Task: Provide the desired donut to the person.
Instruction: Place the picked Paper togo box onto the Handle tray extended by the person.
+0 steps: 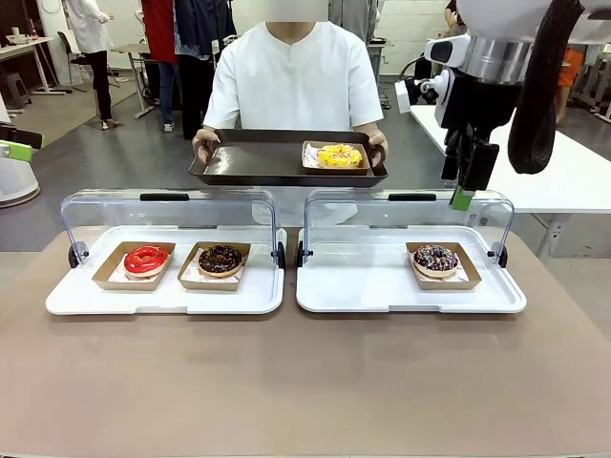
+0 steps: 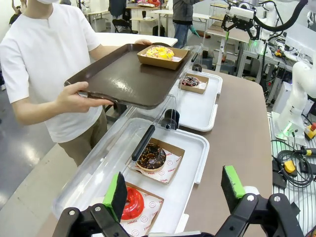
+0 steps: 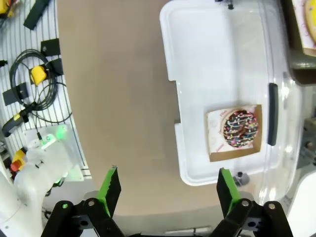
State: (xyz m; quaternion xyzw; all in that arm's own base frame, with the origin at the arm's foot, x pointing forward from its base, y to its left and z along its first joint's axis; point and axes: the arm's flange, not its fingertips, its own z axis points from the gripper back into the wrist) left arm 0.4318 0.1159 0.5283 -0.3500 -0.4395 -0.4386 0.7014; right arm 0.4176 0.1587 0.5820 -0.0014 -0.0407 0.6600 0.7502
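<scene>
Desk (image 1: 305,382), brown-topped, carries two white plastic display cases side by side, clear lids tipped up at the back.

Person in a white short-sleeved shirt (image 1: 296,81) stands at the far side, one hand (image 1: 203,145) on each end of a dark brown rectangular tray (image 1: 253,162) held level above the far edge.

Left case (image 1: 162,303): red glazed donut (image 1: 145,259) and chocolate donut (image 1: 221,259), each in its own brown card boat. Right case (image 1: 363,286): one chocolate donut with coloured sprinkles (image 1: 436,259), same kind of boat.

Yellow-iced donut (image 1: 340,155) sits in a card boat on the person's tray, toward its right end.

My right jaws hang above the right case's lid, pointing down, wide apart, nothing between the green pads (image 3: 111,190). My left jaws hover high up, out to the left of the left case, pointing nearly sideways, wide too and holding nothing.
</scene>
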